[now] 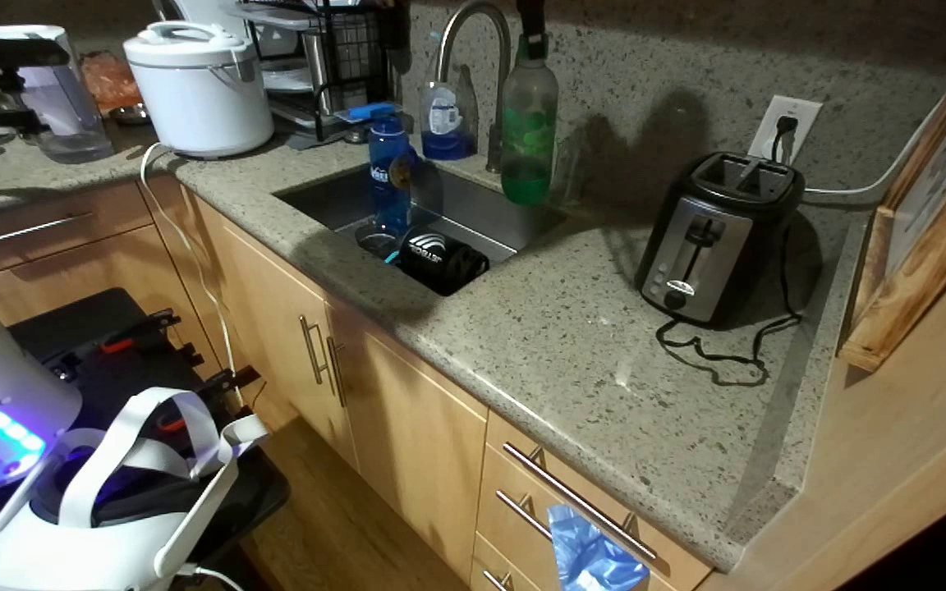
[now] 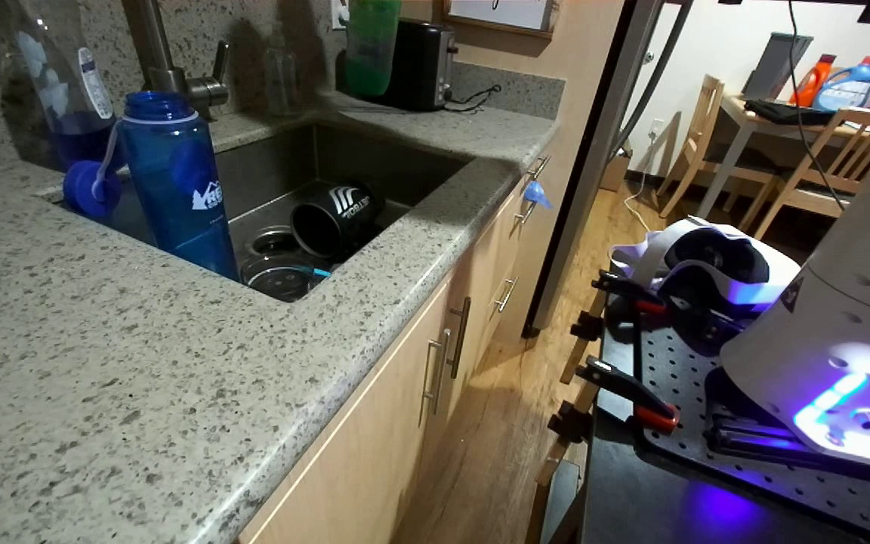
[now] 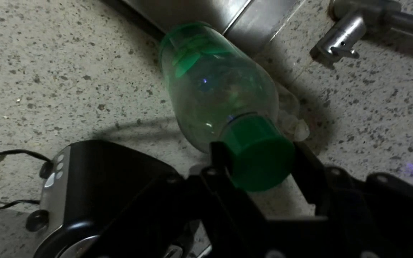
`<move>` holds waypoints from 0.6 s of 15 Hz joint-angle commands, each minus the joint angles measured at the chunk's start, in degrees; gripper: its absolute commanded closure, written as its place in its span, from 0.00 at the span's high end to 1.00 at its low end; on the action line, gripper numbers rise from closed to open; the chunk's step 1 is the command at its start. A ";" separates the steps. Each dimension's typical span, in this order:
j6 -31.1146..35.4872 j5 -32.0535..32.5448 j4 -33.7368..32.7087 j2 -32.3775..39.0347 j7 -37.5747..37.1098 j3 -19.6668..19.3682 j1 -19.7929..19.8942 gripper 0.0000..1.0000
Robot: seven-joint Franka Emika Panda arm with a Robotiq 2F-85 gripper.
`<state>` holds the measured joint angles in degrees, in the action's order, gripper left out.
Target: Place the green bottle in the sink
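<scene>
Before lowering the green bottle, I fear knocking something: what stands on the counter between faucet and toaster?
A clear bottle stands there, visible in an exterior view.

The bench [image 1: 555, 328] is speckled grey granite and turns at an inner corner, where a white rice cooker [image 1: 202, 103] stands. A tall clear container [image 1: 71, 135] sits on the stretch past it, and a black wire rack [image 1: 327, 49] towards the back corner. The sink [image 1: 477, 201] is let into the surface; along the back edge behind it come a soap bottle [image 1: 447, 123], the faucet [image 2: 171, 79] and a small clear bottle [image 2: 280, 72]. Near the back corner at the walled end stands the toaster [image 1: 711, 246], its dark cord [image 3: 16, 152] lying in loose curves.
</scene>
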<state>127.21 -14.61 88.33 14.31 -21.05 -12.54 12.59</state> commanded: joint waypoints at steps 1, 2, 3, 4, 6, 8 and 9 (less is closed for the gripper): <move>3.02 0.36 5.18 -3.18 3.26 1.37 -0.92 0.25; 3.32 0.07 5.46 -2.82 4.16 1.68 -0.99 0.25; 3.66 -0.14 5.70 -2.34 4.85 1.95 -1.00 0.25; 4.29 0.00 6.07 -2.01 5.40 2.09 -1.09 0.25; 5.82 -0.34 6.89 -1.28 6.63 2.36 -1.00 0.25; 7.52 -0.92 7.67 -0.51 7.96 2.52 -0.67 0.25; 8.47 -1.21 8.01 0.01 8.64 2.55 -0.49 0.25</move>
<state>132.36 -14.70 94.31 14.37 -14.96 -10.54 11.48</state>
